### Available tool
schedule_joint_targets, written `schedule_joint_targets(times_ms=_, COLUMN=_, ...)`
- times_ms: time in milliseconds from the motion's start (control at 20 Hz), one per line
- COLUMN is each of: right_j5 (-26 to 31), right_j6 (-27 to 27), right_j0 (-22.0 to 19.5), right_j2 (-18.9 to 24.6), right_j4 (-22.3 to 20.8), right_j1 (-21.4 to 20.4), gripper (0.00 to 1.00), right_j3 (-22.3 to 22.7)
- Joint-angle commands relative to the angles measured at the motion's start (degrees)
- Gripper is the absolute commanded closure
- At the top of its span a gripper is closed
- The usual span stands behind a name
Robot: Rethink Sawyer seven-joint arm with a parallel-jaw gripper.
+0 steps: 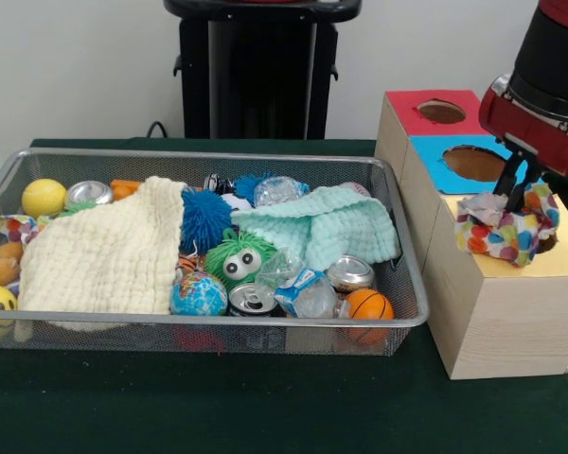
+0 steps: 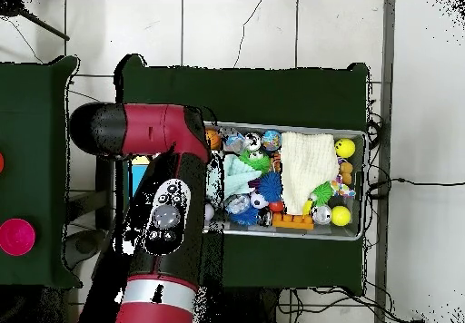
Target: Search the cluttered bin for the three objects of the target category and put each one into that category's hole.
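Cloth with multicoloured spots, bunched into a lump (image 1: 507, 230), sits at the right of the front view on the yellow top of the pale wooden sorting box (image 1: 497, 322), covering the spot where that panel's hole would be. The black gripper (image 1: 514, 187) of the red and black arm (image 1: 547, 80) comes down from the upper right corner and its fingers are pinched on the top of this spotted cloth.

Behind the yellow panel the same box carries a blue panel with a round hole (image 1: 473, 162) and, further back, a red panel with a smaller round hole (image 1: 441, 112); both holes are uncovered.

Left of the box, filling the middle of the frame, stands a silver wire-mesh bin (image 1: 218, 333) on the dark green table cover (image 1: 265, 407). Contents visible in the front view:
- a cream knitted cloth (image 1: 109, 251) over the left half
- a mint-green knitted cloth (image 1: 327, 227) at the right rear
- a blue spiky ball (image 1: 204, 218) between the two cloths
- a green fuzzy ball with two eyes (image 1: 238, 258) near the centre
- a globe-printed ball (image 1: 198, 294) at the front edge
- a small orange basketball (image 1: 368, 305) at the front right
- a crushed clear plastic bottle (image 1: 303, 288) beside the basketball
- silver drink cans (image 1: 348, 273)
- a yellow tennis ball (image 1: 44, 197) in the upper left corner of the bin

In the overhead view the arm (image 2: 168, 210) hides the box, and the bin (image 2: 356, 233) lies to its right
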Motion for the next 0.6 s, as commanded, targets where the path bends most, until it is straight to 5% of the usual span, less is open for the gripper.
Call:
schedule_joint_targets(times_ms=50, right_j5=-3.3, right_j6=9.58, right_j0=-1.67, right_j2=5.52, right_j4=3.19, right_j1=3.94, gripper=1.0, right_j3=8.09)
schedule_joint_targets(times_ms=600, right_j5=-0.36, right_j6=9.96, right_j0=-0.24, right_j2=4.61, right_j4=5.65, right_j1=2.09, gripper=1.0, right_j3=10.91)
